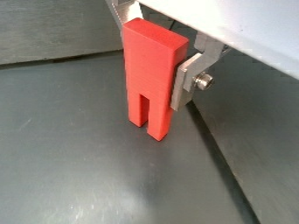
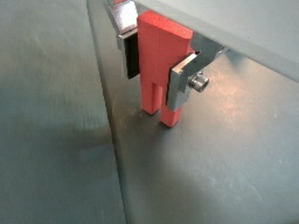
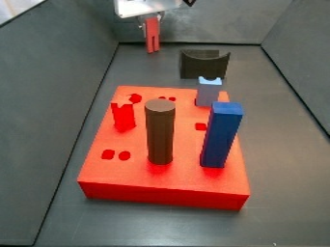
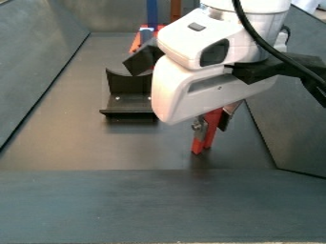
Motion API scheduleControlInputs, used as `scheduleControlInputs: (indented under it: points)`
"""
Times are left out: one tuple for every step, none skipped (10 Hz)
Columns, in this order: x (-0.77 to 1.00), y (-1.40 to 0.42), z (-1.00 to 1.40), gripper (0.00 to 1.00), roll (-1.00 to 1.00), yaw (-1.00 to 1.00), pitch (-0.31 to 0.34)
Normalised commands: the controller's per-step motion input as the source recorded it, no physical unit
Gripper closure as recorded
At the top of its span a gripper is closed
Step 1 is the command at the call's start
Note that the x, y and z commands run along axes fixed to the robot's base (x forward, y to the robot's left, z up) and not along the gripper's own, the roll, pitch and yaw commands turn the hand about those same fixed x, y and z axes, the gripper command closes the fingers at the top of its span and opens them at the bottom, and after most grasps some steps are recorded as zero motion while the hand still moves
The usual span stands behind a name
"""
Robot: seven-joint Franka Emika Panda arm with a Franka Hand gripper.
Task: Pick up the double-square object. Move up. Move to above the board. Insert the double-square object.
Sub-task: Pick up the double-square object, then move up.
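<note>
Gripper (image 2: pixel 156 70) clamped on double-square object (image 1: pixel 152 79), upright

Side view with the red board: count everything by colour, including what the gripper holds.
Red: 3 (board, short notched piece, double-square object in the gripper beyond the board)
Blue: 2 (tall block, pale blue piece)
Dark grey: 2 (cylinder, curved block)
Total: 7
</note>
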Motion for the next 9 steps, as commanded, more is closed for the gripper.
scheduleControlInputs:
  points:
    - [0.0,0.0,0.0,1.0,0.0,0.0,0.0]
    - [0.0,0.0,0.0,1.0,0.0,0.0,0.0]
    - [0.0,0.0,0.0,1.0,0.0,0.0,0.0]
    - [0.0,0.0,0.0,1.0,0.0,0.0,0.0]
    - [0.0,0.0,0.0,1.0,0.0,0.0,0.0]
    - [0.0,0.0,0.83,1.0,0.0,0.0,0.0]
    - [-0.01,0.05,0.84,1.0,0.01,-0.03,-0.005]
    - [-0.03,0.04,0.75,1.0,0.02,-0.03,0.021]
    - [-0.03,0.01,0.58,1.0,0.05,-0.04,0.046]
